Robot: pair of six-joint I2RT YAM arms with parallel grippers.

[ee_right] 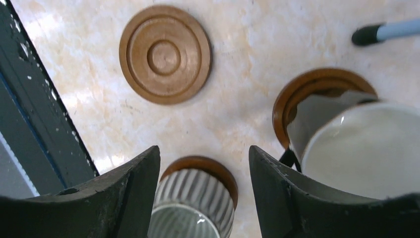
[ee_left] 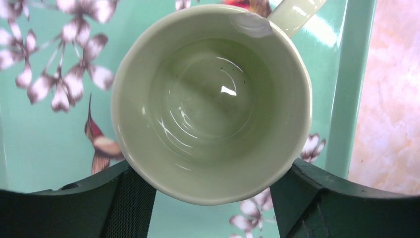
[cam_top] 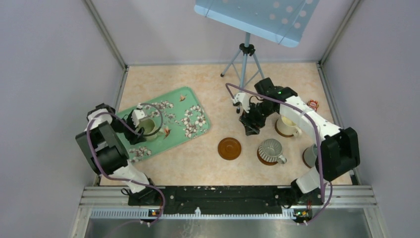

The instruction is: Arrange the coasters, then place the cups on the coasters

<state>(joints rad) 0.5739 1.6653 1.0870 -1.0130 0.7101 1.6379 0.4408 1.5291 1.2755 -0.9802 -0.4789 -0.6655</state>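
Surface (cam_top: 198,84): beige marble look, walled on three sides. A blue perforated panel (cam_top: 257,17) on a tripod (cam_top: 244,62) stands at the far edge.

Tray (cam_top: 190,126): green floral, on the left half, lying at an angle.

Left claw (cam_top: 144,128): over the tray, straddling the green mug (ee_left: 213,99). Fingers (ee_left: 124,203) sit at or against both sides of the mug. Can't tell if it is actually clamped. The mug is upright on the tray, empty, handle pointing away from the wrist.

Right claw (cam_top: 251,126): on the right half, above the surface just left of the cream mug (cam_top: 286,126). Jaws wide apart, nothing in them.

Mugs on the right:
- The cream mug is upright on a coaster (ee_right: 317,82).
- Ribbed mug (cam_top: 270,151): nearer the arm bases, upright on its own coaster (ee_right: 198,163).
- Grey mug (cam_top: 310,156): at the right edge, mostly hidden behind the right arm, so can't tell what is under it.

Bare coaster (cam_top: 229,148): flat on the surface, left of the ribbed mug and apart from it, nothing on it.

Red item (cam_top: 313,104): small, near the right wall beyond the cream mug.
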